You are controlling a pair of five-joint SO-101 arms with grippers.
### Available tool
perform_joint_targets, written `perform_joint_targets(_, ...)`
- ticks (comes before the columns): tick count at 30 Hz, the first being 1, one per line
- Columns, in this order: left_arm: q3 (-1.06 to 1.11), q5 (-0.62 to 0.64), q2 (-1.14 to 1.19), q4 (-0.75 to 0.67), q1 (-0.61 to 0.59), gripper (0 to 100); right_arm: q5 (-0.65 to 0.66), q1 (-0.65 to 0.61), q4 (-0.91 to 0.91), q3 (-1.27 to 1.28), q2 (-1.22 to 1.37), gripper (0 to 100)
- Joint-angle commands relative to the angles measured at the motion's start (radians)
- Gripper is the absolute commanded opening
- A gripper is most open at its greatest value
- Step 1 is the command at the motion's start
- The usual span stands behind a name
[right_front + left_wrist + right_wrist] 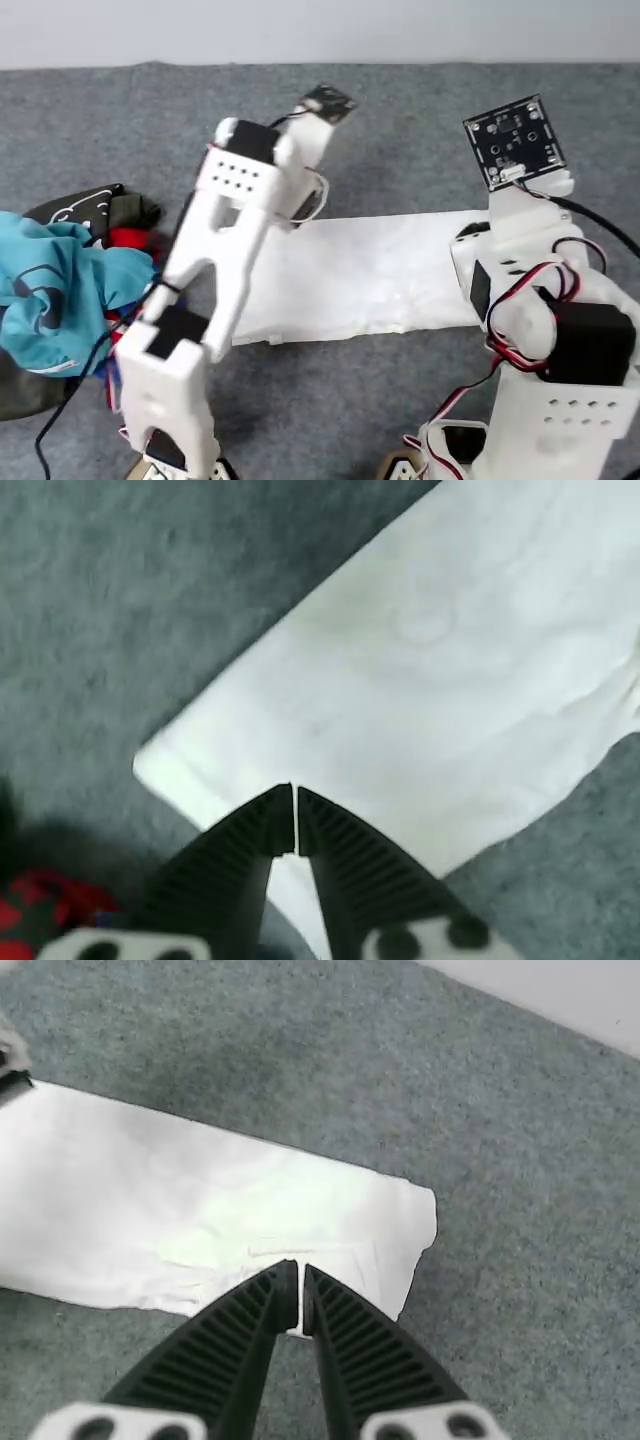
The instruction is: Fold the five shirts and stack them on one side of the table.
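1. Left pincer (295, 805), lower centre of the left wrist view: black ribbed jaws pressed together, tips above the near edge of the white shirt (430, 680).
2. Right pincer (300, 1278), lower centre of the right wrist view: jaws likewise together, tips above the shirt's edge near one corner.
3. White shirt, high view: folded into a long flat band across mid-frame on the grey tabletop (400, 130).
4. Left arm (215, 250) stands at lower left over the band's left end; right arm (545, 330) stands at lower right by its other end.
5. Left edge: crumpled teal shirt (50, 290), black shirt (85, 210) and red shirt (130, 240) heaped together.
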Motion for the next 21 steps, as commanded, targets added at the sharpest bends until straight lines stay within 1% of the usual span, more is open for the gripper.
perform_joint_targets(1,0.111,0.052,-0.127,0.028,-0.061,5,-0.003,-0.002,0.027,-0.002,-0.012,1.8)
perform_joint_targets(6,0.277,0.193,-0.149,0.028,-0.167,20,-0.003,-0.002,0.027,-0.002,-0.004,1.8)
perform_joint_targets(8,0.315,0.207,-0.143,0.023,-0.198,23,-0.003,-0.002,0.025,-0.002,-0.004,1.8)
perform_joint_targets(16,0.321,0.212,0.011,0.023,-0.249,25,-0.003,-0.001,0.025,-0.002,-0.004,1.8)
perform_joint_targets(21,0.321,0.213,0.115,-0.02,-0.242,25,-0.003,-0.001,0.018,-0.002,-0.004,1.8)
